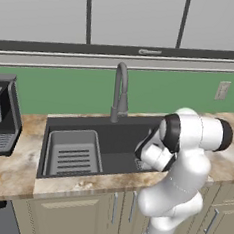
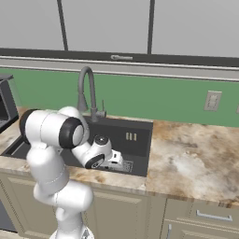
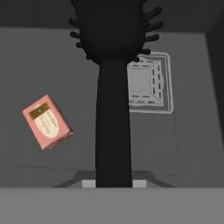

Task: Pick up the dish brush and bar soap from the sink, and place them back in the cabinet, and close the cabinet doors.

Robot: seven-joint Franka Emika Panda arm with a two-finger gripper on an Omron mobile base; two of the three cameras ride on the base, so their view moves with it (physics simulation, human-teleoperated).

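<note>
In the hand view the black dish brush runs up from the bottom edge, its bristly head at the top, and my gripper is shut on its handle. It hangs above the dark floor of the sink. The bar soap, a small pink pack, lies on that floor to the brush's left. The square drain grate is just right of the handle. From the base views my hand is down inside the sink, at its right end. The cabinet and the cabinet doors are in view below the counter.
A grey gooseneck faucet rises behind the basin and a ribbed grey tray insert fills its left part. A dark appliance stands on the counter to the left. Marble counter stretches to the right. Light-grey wall cabinets hang overhead.
</note>
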